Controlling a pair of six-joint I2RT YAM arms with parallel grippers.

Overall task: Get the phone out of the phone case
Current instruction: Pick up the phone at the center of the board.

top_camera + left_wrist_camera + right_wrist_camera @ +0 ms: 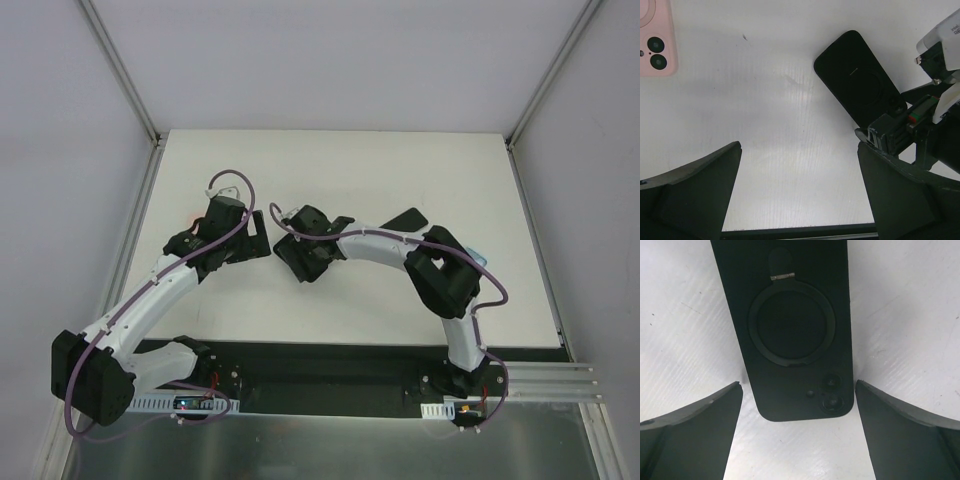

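A black phone case [795, 325] lies back-up on the white table, with a round ring stand and two camera lenses showing in its cutout. My right gripper [799, 385] is open, its fingers on either side of the case's camera end, not touching it. The case also shows in the left wrist view [860, 82], with the right gripper [920, 125] at its lower end. In the top view the right gripper [298, 262] covers most of it. My left gripper [799, 150] is open and empty over bare table, just left of the case [258, 243].
A pink phone [657, 42] lies back-up at the far left, mostly hidden under the left arm in the top view [192, 220]. A flat dark piece [405, 218] lies behind the right arm. A light blue thing [478, 257] peeks out beside the right elbow.
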